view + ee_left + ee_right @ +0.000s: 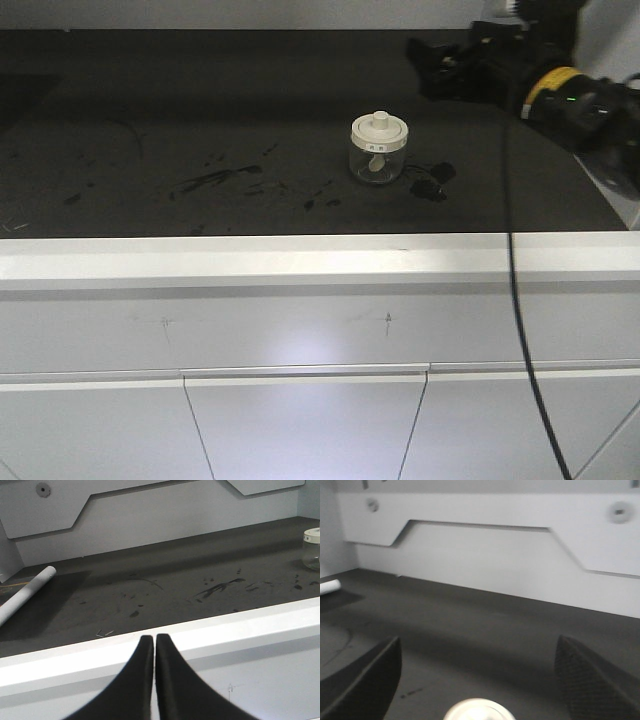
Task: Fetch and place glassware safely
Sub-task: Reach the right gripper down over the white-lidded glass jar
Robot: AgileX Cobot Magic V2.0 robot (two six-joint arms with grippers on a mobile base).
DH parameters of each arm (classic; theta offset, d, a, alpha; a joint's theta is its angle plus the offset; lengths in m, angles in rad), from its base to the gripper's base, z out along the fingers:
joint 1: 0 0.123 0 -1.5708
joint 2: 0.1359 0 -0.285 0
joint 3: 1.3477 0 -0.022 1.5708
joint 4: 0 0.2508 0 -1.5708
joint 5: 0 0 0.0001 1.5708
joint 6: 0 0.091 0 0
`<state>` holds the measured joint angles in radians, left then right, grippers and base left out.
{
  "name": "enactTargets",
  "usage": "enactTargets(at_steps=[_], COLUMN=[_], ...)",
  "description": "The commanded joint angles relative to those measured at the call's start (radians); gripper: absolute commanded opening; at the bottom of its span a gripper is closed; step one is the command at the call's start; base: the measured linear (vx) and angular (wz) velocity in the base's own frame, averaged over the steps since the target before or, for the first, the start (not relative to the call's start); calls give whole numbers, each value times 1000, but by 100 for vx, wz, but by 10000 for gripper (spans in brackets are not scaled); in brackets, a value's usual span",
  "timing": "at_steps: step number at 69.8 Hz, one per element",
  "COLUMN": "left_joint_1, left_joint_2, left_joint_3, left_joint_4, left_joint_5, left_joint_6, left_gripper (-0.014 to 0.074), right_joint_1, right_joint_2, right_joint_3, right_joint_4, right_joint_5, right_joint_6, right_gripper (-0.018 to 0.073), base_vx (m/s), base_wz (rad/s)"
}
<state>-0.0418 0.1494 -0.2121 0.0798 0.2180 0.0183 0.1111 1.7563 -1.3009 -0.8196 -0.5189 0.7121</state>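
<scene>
The glass jar [378, 148] stands right of centre on the bench [150, 120], lid [379, 128] on. The right claw [477, 647] is spread wide near it, the left claw [154, 647] clenched on nothing. My worry: grabbing the lid alone, or nudging slick glass so it tips.

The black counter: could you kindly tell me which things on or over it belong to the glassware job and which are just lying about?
Job: glass jar with cream lid; right gripper, open near it.
Lying about: white tube; black cable; dark smudges.
</scene>
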Motion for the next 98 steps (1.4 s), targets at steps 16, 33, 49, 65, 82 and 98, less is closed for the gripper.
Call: enactTargets(at_steps=[16, 33, 49, 65, 82, 98], left_joint_1=[-4, -4, -4, -4, -4, -4], left_joint_2=[12, 12, 12, 12, 12, 12], left_joint_3=[-29, -29, -29, -29, -29, -29], left_joint_4=[-3, -3, -3, -3, -3, -3], left_joint_5=[-70, -70, -70, -68, -63, -63], left_joint_6=[-4, -4, -4, -4, -4, -4], left_gripper=[-7, -7, -7, -7, -7, -7], right_joint_1=[25, 25, 25, 25, 29, 56], right_joint_2=[220, 396, 467, 488, 495, 495], right_joint_3=[-291, -452, -474, -474, -474, -474], right_joint_4=[37, 35, -6, -13, -71, -136], right_joint_5=[-15, -18, -18, -17, -18, -17], right_joint_6=[10, 10, 10, 10, 11, 11], right_gripper=[579, 579, 579, 535, 356, -17], base_vx=[0, 0, 0, 0, 0, 0], base_wz=[0, 0, 0, 0, 0, 0])
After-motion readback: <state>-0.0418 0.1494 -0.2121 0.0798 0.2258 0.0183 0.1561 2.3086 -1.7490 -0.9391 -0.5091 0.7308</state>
